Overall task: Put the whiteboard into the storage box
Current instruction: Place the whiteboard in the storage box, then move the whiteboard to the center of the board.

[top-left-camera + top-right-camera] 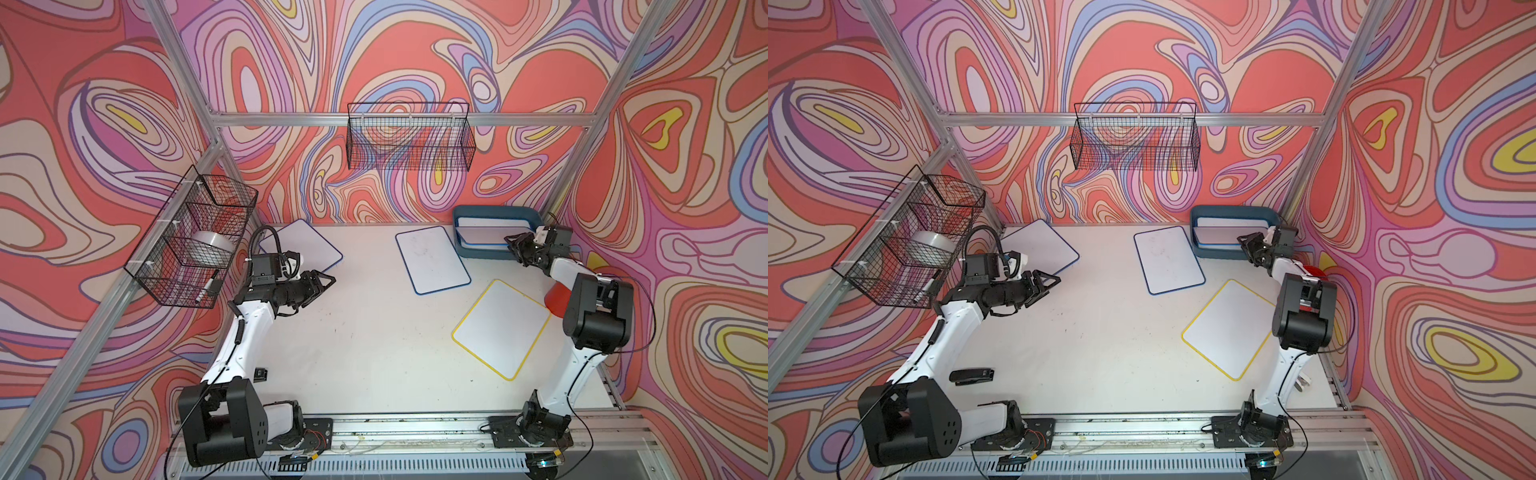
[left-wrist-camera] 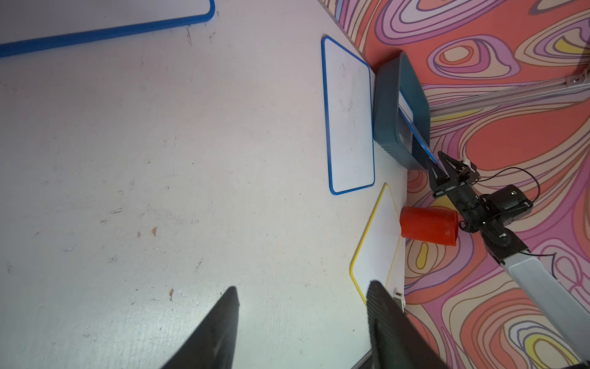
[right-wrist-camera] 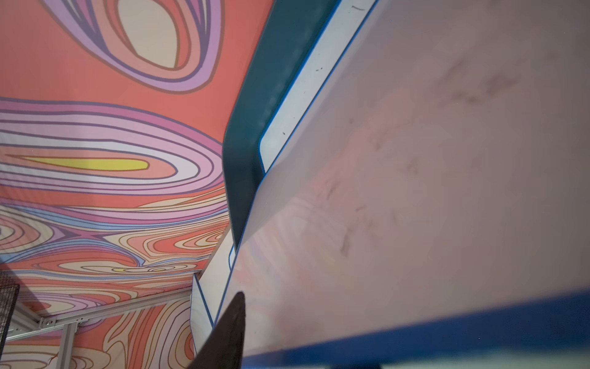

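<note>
Whiteboard (image 3: 415, 159), nearest the right wrist camera, slanted: far edge inside the storage box (image 3: 252, 134) over a stored board (image 3: 287, 111) — likely to slide flat. Right gripper (image 1: 514, 248) at its raised edge — grip uncertain. Left gripper (image 2: 303, 286) open, empty.

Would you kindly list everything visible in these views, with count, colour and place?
storage box: one, teal-blue, far right corner of the table.
lower whiteboard: one, blue-edged, lying in the storage box.
tilted whiteboard: one, blue-edged, slanting into the box.
far-left whiteboard: one, blue-edged, flat on the table.
centre whiteboard: one, blue-edged, beside the box.
yellow whiteboard: one, yellow-edged, right side.
red bucket: one, red, right edge.
back basket: one, black wire, back wall.
left basket: one, black wire, left rail.
tape roll: one, silvery, left basket.
marker: one, white-black, left basket.
stapler-like object: one, black, table's near left side.
left gripper: one, black, open, empty.
right gripper: one, black, at the tilted whiteboard's edge.
</note>
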